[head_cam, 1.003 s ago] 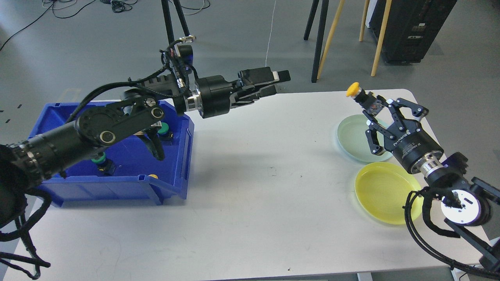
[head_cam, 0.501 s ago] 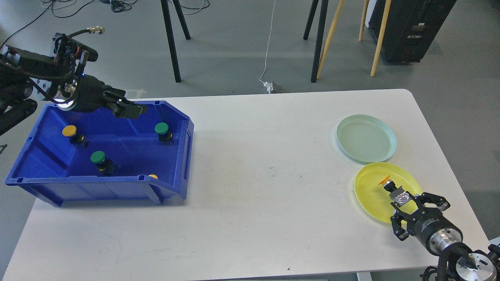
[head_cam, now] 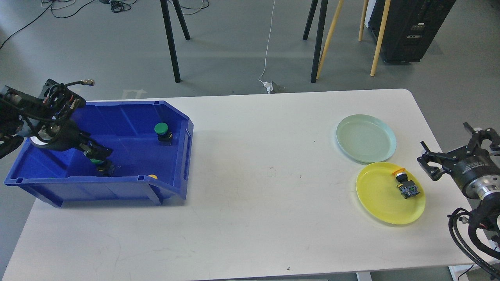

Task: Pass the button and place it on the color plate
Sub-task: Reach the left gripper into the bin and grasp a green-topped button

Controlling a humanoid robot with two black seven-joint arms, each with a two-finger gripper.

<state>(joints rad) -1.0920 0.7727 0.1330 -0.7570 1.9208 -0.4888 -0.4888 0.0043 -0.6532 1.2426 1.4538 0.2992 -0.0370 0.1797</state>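
Observation:
A yellow-capped button [head_cam: 406,184] lies on its side on the yellow plate [head_cam: 377,199] at the table's right. My right gripper [head_cam: 453,151] is open and empty, just right of that plate, past the table's edge. My left gripper [head_cam: 96,153] is down inside the blue bin [head_cam: 129,189], right over a green-capped button [head_cam: 98,163] that it partly hides. Its fingers look dark and I cannot tell them apart. Another green button [head_cam: 161,131] stands at the bin's back right. A yellow cap [head_cam: 153,176] peeks over the bin's front wall.
An empty pale green plate [head_cam: 365,138] sits just behind the yellow plate. The white table [head_cam: 265,187] is bare between bin and plates. Stand legs and wooden poles rise from the floor behind the table.
My right gripper let go of the yellow button on the yellow plate and drew back up and to the right. My left gripper dropped into the bin onto the green button.

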